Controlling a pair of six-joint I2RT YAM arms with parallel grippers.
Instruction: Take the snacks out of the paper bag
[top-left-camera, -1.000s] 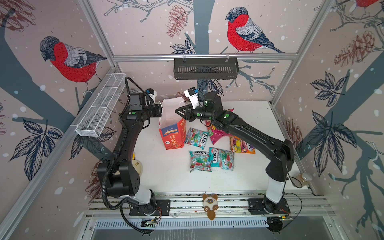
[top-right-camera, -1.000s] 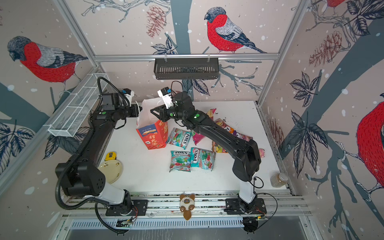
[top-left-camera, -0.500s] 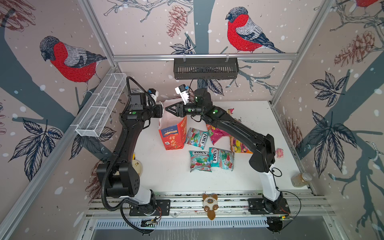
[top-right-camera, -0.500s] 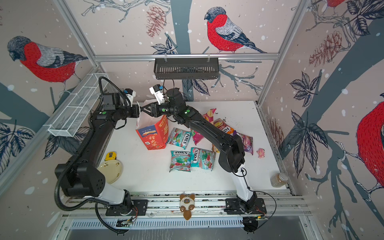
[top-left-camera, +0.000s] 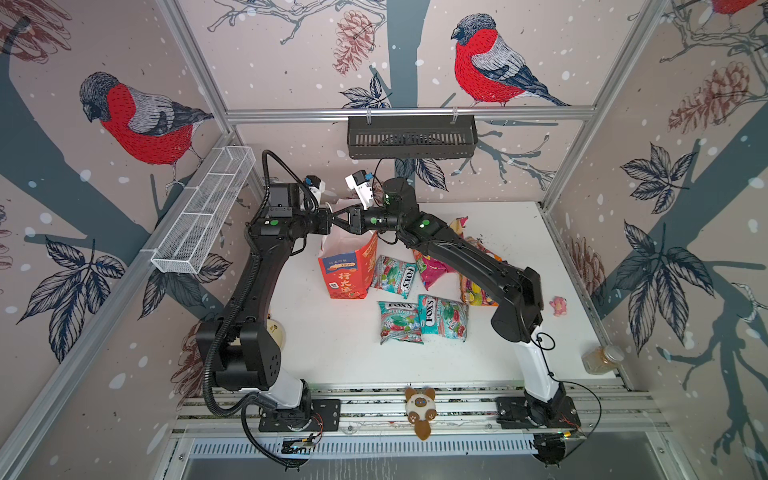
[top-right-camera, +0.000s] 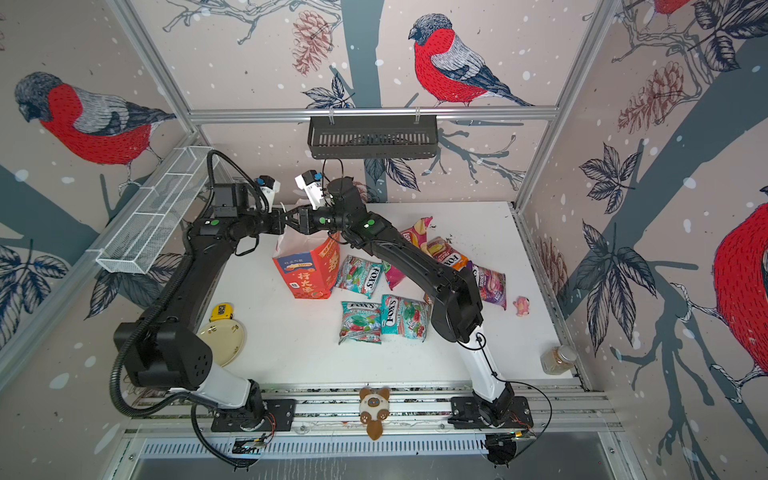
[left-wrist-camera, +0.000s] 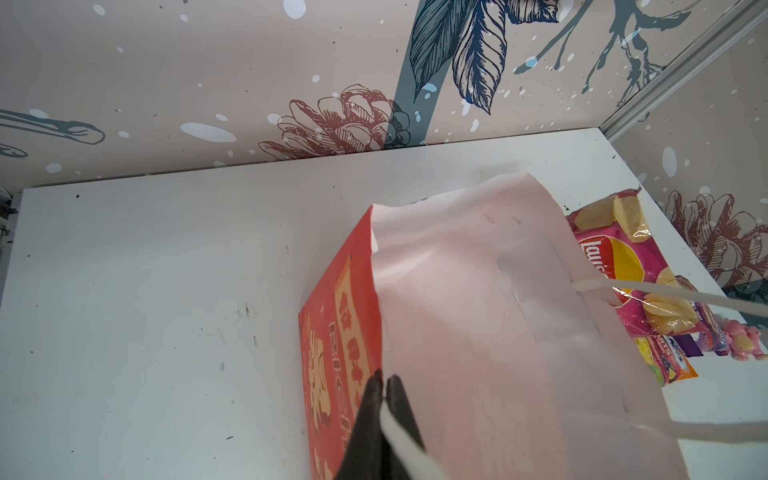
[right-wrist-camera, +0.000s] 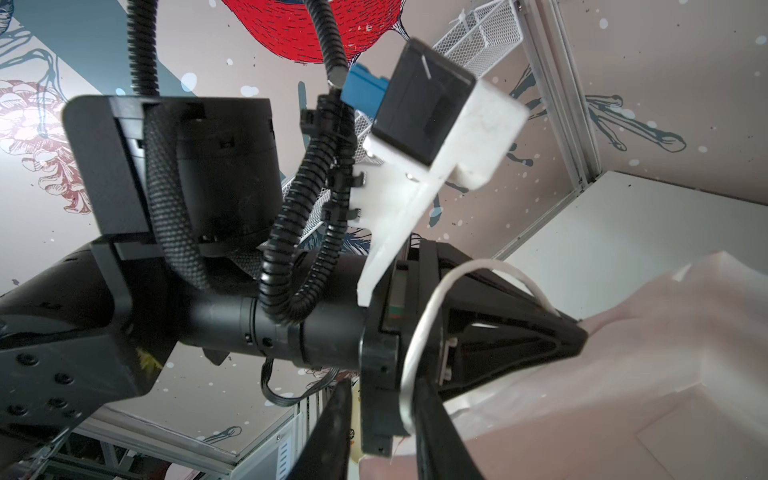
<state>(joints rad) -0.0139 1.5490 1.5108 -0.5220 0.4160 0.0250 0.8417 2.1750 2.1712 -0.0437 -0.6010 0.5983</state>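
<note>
The red paper bag (top-left-camera: 349, 270) (top-right-camera: 307, 270) stands on the white table with its mouth open upward. My left gripper (top-left-camera: 329, 220) (left-wrist-camera: 384, 380) is shut on the bag's rim by a white cord handle (left-wrist-camera: 399, 440). My right gripper (top-left-camera: 338, 221) (right-wrist-camera: 382, 386) faces it tip to tip above the mouth, open, with a cord handle (right-wrist-camera: 419, 332) beside one finger. The bag's inside (left-wrist-camera: 478, 311) shows only white paper. Snacks lie right of the bag: teal FOX'S packets (top-left-camera: 395, 276) (top-left-camera: 400, 322) (top-left-camera: 442, 318), a pink Lay's bag (top-right-camera: 415, 235) (left-wrist-camera: 615, 266), an orange packet (top-right-camera: 446, 253) and a purple one (top-right-camera: 490, 284).
A plush cat (top-left-camera: 419, 409) lies on the front rail. A small pink toy (top-left-camera: 559, 305) and a jar (top-left-camera: 602, 359) sit at the right. A yellow plate (top-right-camera: 222, 340) and tape measure (top-right-camera: 221, 311) lie left. A wire basket (top-left-camera: 203, 216) and black basket (top-left-camera: 411, 137) hang on the walls.
My right gripper has swung left from above the bag's right edge to meet the left gripper over the mouth, and its jaws have narrowed. The left gripper keeps its hold.
</note>
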